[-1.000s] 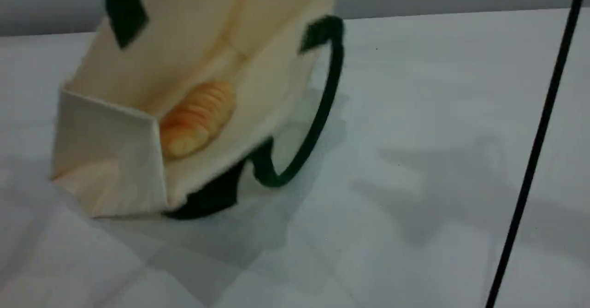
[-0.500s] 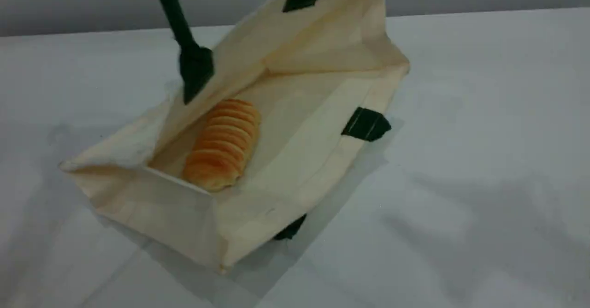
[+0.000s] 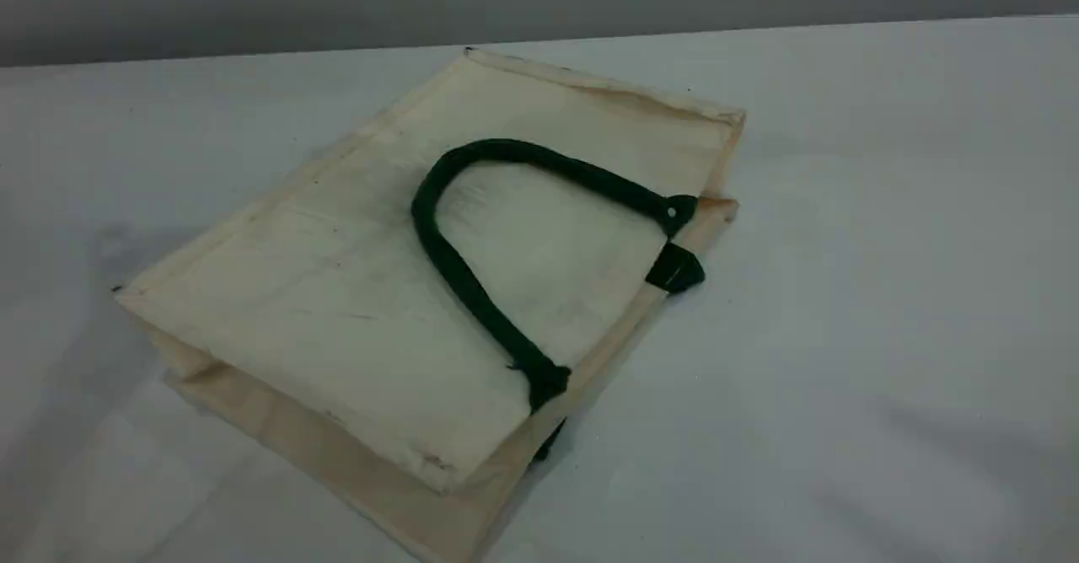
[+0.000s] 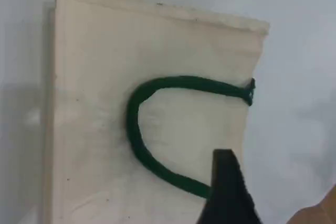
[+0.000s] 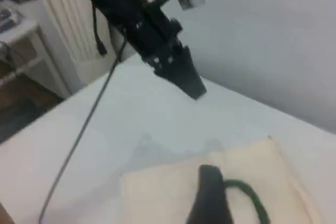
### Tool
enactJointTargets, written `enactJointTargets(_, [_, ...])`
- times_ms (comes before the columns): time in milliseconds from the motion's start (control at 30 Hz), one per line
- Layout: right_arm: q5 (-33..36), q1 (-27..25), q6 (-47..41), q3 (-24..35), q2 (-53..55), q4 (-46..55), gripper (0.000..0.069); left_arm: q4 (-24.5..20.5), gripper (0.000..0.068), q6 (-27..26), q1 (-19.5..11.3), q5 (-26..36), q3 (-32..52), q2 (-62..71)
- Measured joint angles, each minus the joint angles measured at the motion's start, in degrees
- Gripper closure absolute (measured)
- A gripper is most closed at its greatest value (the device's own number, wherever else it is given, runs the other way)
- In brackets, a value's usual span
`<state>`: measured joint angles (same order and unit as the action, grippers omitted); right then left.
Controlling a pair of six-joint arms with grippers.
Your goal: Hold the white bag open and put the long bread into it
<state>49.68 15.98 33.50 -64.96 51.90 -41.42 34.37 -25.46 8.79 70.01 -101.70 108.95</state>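
The white bag [image 3: 379,293] lies collapsed flat on the table, with one dark green rope handle [image 3: 455,268] resting in a loop on its top face. The long bread is hidden under the fabric. Neither gripper appears in the scene view. The left wrist view looks straight down on the bag [image 4: 157,40] and handle [image 4: 136,129], with a dark fingertip [image 4: 226,182] hovering above them. In the right wrist view my left gripper [image 5: 195,90] hangs high over the table, holding nothing. My right fingertip [image 5: 210,192] hovers above the bag [image 5: 163,192], also holding nothing.
The white table [image 3: 843,293] spreads to the right and front of the bag. A black cable [image 5: 84,135] trails from the left arm across the table. Beyond the table's edge stand a white radiator [image 5: 79,51] and a small white shelf [image 5: 21,35].
The handle was let go. The bag, held up and open with the bread showing inside, has dropped and folded flat over the bread. The handle now lies on top.
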Motion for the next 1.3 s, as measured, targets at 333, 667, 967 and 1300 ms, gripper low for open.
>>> enactJointTargets(333, [9.9, 0.0, -13.3, 0.0, -8.8, 18.0, 0.0199, 3.8, 0.0246, 0.4, 0.1, 0.1, 0.0, -4.9])
enactJointTargets(667, [17.1, 0.0, -22.4, 4.1, -19.5, 27.4, 0.0227, 4.6, 0.0246, 2.3, 8.5, 0.0, 0.0, -12.0])
enactJointTargets(967, [19.3, 0.0, -26.4, 16.8, -31.8, 29.1, 0.0228, -2.3, 0.0246, 8.3, 19.4, 0.1, 0.0, -18.6])
enactJointTargets(1300, [17.7, 0.0, -28.6, 28.4, -45.2, 34.3, 0.0228, -12.4, 0.0246, 18.6, 30.1, 0.1, 7.0, -31.1])
